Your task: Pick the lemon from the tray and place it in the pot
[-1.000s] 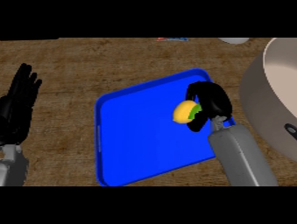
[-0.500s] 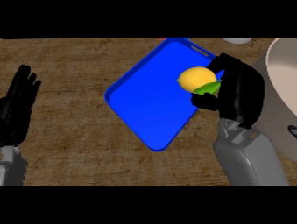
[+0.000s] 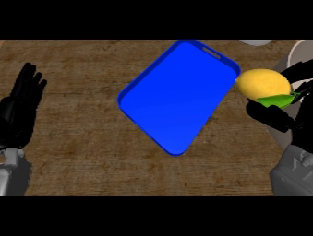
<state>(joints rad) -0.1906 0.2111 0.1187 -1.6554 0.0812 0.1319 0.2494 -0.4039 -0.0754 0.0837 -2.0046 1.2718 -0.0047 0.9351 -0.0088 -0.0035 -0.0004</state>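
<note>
A yellow lemon with a green leaf is held up in my right hand, whose fingers curl round it at the right of the head view. The lemon is off the blue tray, which lies skewed on the wooden counter with nothing on it. Behind the right hand, only a pale sliver of the pot shows at the right edge. My left hand rests open at the left edge, fingers up.
A small pale round object peeks in at the top edge right of the tray. Brown wooden counter spreads between the left hand and the tray.
My right hand has lifted the lemon off the tray and carried it right, toward the pot. The tray has been turned and pushed from its earlier position. The left hand has not moved.
</note>
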